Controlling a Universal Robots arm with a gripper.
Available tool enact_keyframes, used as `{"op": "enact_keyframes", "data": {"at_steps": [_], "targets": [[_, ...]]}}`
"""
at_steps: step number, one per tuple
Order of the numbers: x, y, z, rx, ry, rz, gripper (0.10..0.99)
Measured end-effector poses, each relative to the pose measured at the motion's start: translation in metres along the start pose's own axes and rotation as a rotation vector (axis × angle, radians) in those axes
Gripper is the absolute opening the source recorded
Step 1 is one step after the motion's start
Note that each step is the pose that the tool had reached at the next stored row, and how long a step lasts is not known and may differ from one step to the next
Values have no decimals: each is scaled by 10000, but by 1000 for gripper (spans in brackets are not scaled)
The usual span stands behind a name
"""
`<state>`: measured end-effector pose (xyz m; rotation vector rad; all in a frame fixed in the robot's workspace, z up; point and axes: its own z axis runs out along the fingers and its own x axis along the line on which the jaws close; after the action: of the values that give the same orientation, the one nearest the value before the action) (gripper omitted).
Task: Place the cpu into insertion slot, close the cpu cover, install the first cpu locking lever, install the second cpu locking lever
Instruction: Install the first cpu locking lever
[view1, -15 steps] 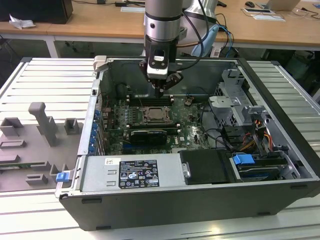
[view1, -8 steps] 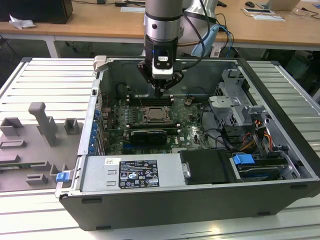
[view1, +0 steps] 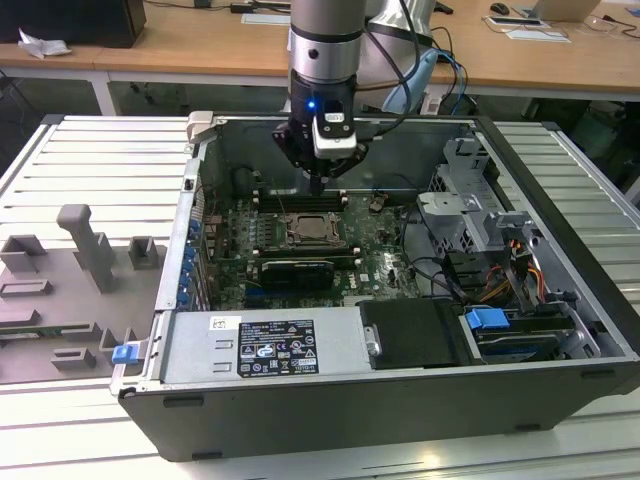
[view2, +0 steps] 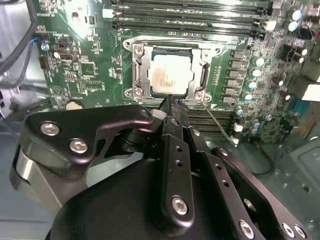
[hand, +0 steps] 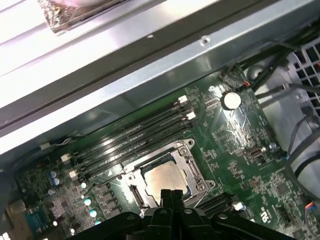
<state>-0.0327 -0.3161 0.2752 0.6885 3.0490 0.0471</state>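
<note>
The cpu (view2: 171, 75) lies flat in the insertion slot (view1: 313, 230) on the green board, its pale metal top showing in both wrist views (hand: 165, 180). The silver cpu cover (view2: 144, 70) lies down around it as a frame. A thin wire lever (view2: 220, 125) slants away from one corner of the socket. My gripper (view1: 318, 182) hangs just above the socket's edge, its black fingers (view2: 172, 112) pressed together and shut, with nothing between them. In the first wrist view the gripper's tips (hand: 171, 194) sit right at the socket's rim.
Long black memory slots (view2: 190, 20) flank the socket on two sides. The open computer case has a steel wall (hand: 150, 75) close behind, a drive cage and cable bundle (view1: 480, 240) at the exterior view's right, and a power supply (view1: 260, 345) in front. Grey fixtures (view1: 80, 260) stand outside.
</note>
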Motion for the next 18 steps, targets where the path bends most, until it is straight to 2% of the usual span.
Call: {"op": "enact_keyframes", "data": {"at_steps": [8,11,18], "targets": [[0,0,0,-11,44,-1319,106],[0,0,0,-18,70,-2128,106],[0,0,0,-30,117,-3567,106]]}}
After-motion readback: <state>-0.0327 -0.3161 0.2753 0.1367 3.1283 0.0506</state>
